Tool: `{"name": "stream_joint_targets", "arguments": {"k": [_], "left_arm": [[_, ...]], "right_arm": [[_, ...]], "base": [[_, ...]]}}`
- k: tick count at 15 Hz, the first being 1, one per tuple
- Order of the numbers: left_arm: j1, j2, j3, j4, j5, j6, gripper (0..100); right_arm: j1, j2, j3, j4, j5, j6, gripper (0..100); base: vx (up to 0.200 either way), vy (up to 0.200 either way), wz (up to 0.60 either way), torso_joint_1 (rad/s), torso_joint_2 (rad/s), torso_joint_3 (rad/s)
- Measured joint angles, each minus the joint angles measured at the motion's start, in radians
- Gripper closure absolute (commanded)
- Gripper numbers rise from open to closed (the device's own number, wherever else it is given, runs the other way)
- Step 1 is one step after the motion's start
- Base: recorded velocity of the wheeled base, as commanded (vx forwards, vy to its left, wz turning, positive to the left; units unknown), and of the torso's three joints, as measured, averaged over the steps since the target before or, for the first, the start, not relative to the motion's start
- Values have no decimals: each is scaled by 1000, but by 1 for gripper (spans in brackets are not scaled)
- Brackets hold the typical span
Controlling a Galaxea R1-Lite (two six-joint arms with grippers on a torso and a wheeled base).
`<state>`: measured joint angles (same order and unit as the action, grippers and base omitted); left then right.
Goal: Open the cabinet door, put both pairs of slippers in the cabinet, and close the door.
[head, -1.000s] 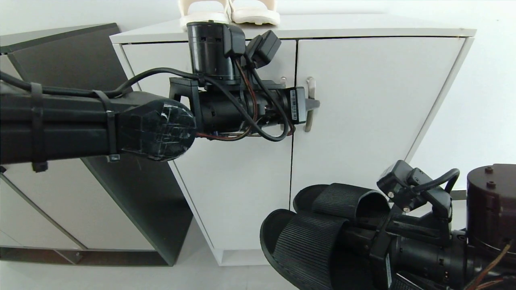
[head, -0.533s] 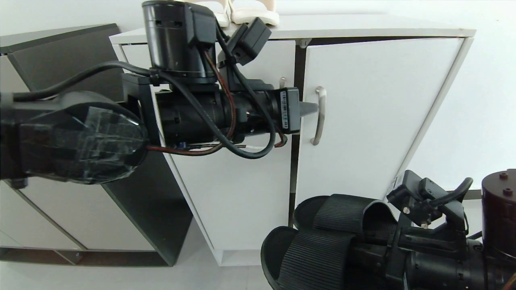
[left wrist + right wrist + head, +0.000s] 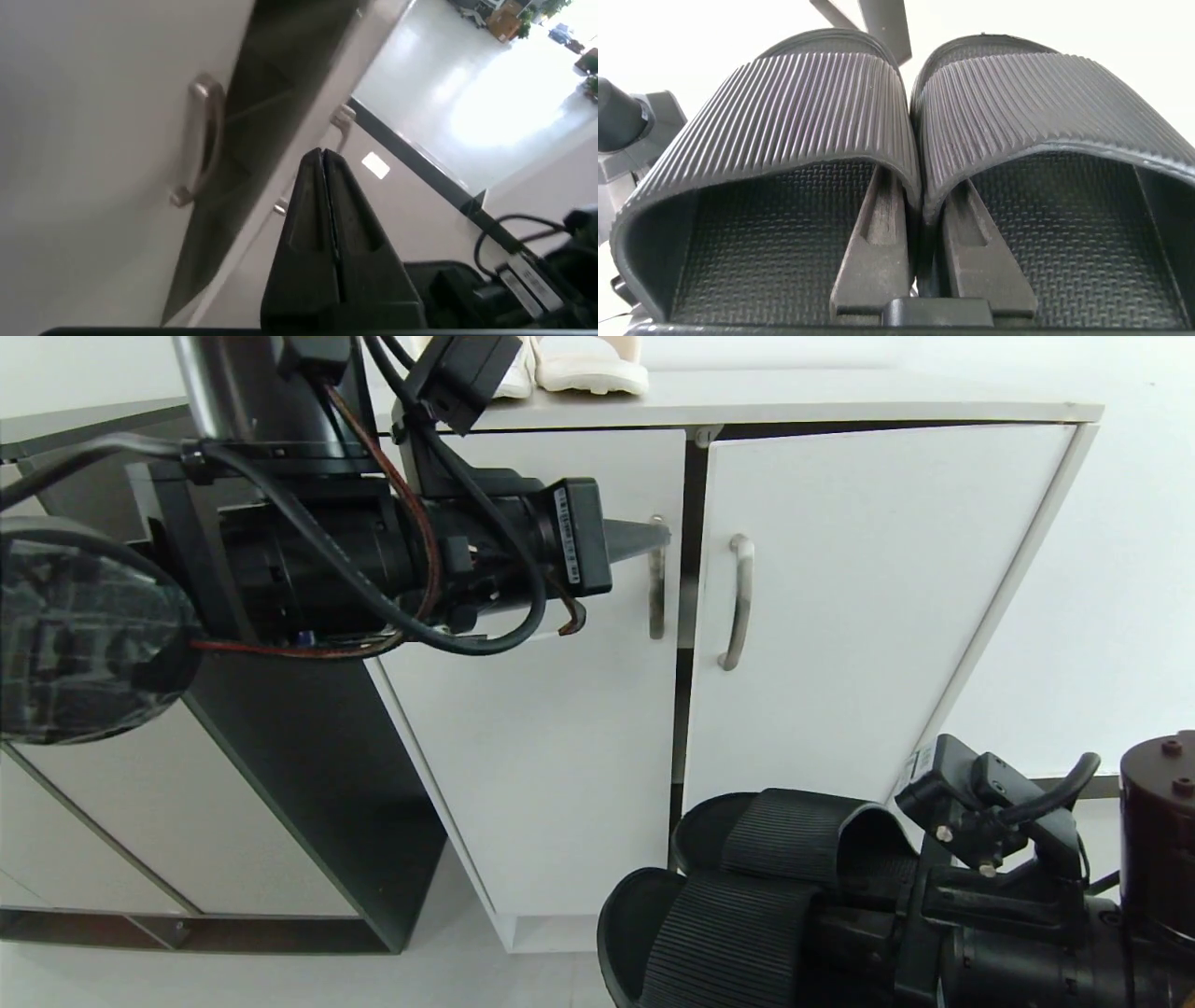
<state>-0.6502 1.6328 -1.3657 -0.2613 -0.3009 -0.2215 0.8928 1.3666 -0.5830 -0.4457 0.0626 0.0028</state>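
Since a second ago our left gripper (image 3: 659, 534) has pulled the right door (image 3: 868, 597) of the cabinet (image 3: 794, 406) ajar, let go of the right door's handle (image 3: 738, 602) and drawn back across the cabinet front. A dark gap now stands between the two doors. We see its fingers pressed together on nothing, with the tip near the top of the left door's handle (image 3: 657, 581) and apart from the handle it pulled. Our right gripper (image 3: 920, 219) sits low before the cabinet's right door. It is clamped on the black slippers (image 3: 766, 887): one finger lies inside each slipper, and together they pinch the two adjoining side walls. The white slippers (image 3: 588, 371) lie on top of the cabinet, above its left door.
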Motion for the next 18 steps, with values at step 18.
{"name": "stream_joint_targets", "arguments": {"k": [18], "left_arm": [[-52,186,-206,8,88,2,100]], "right_arm": [[5,20,5,-4,4,0,100]], "base": [[-44,0,0,0,1,0]]}}
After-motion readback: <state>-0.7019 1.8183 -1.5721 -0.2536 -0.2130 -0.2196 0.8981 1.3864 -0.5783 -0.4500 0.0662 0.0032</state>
